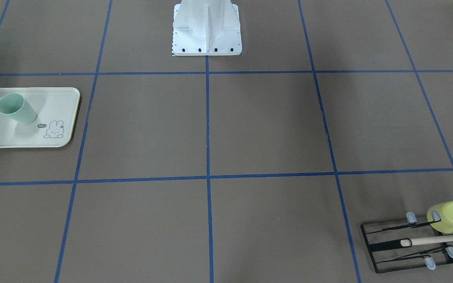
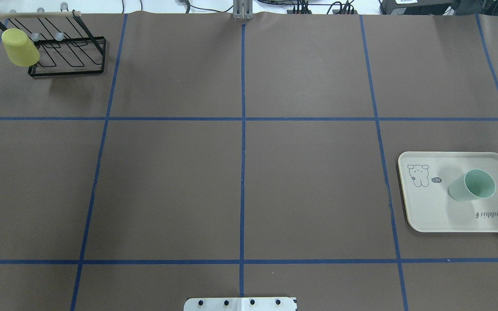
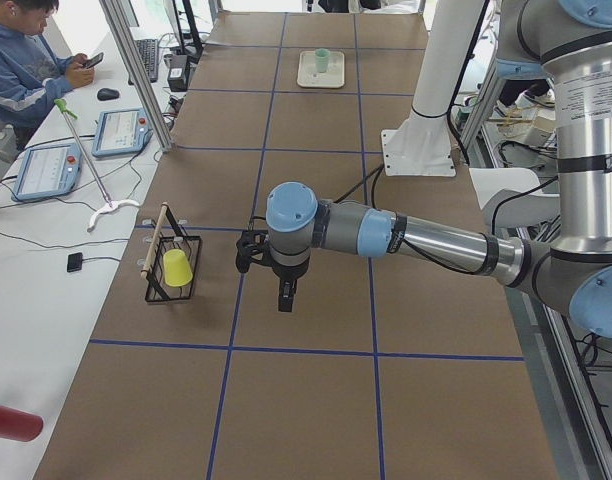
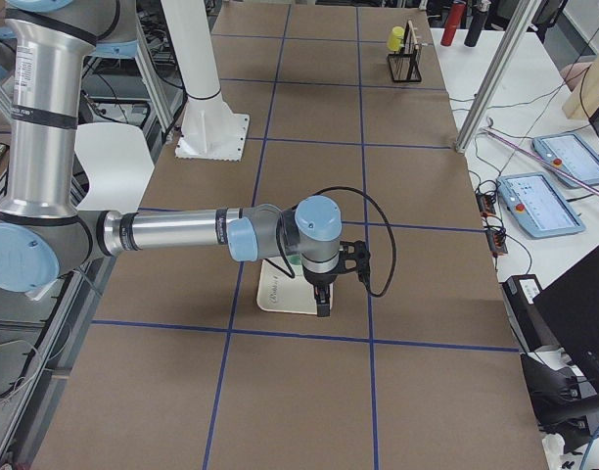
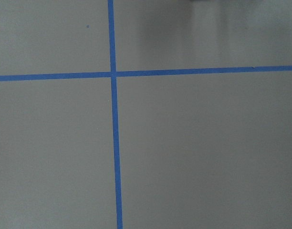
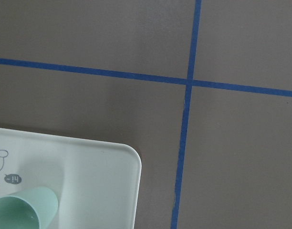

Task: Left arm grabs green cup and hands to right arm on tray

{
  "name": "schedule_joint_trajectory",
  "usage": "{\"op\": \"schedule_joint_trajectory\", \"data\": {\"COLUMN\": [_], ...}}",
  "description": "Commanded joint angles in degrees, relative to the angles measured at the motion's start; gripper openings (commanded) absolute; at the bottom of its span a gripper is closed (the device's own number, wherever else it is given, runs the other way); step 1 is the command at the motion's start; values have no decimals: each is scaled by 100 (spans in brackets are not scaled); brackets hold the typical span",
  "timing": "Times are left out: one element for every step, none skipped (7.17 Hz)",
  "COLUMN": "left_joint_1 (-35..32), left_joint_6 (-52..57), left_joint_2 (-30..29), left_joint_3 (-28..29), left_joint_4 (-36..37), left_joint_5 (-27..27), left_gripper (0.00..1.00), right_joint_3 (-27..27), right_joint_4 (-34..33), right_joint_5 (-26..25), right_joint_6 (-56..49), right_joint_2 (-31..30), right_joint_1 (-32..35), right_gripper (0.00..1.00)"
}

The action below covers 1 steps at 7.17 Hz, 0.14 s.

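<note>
Left gripper [image 3: 284,302]: hangs above bare table, the black wire rack [image 2: 71,56] off to one side. Jaws seen only side-on; cannot tell whether apart or together. Right gripper [image 4: 323,305]: hangs by the tray [image 2: 448,223]; jaws likewise unreadable. Green cup [image 2: 471,185] stands mouth-up on the tray, near the rabbit drawing. Yellow-green cup [image 2: 20,47] upside down at the rack's end.

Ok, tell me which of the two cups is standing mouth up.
The mint-green cup on the cream tray: its open mouth faces up. The yellow-green cup sits upside down on the black wire rack, closed base up.
</note>
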Motion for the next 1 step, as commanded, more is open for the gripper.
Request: {"op": "schedule_joint_trajectory", "data": {"left_joint_1": [18], "left_joint_6": [-9], "left_joint_2": [-17], "left_joint_3": [-185], "left_joint_4": [36], "left_joint_5": [9], "left_gripper": [100], "right_joint_3": [-61], "right_joint_4": [4], "right_joint_5": [-17], "right_joint_6": [-24], "right_joint_2": [25], "right_joint_1": [-9], "right_gripper": [100]}}
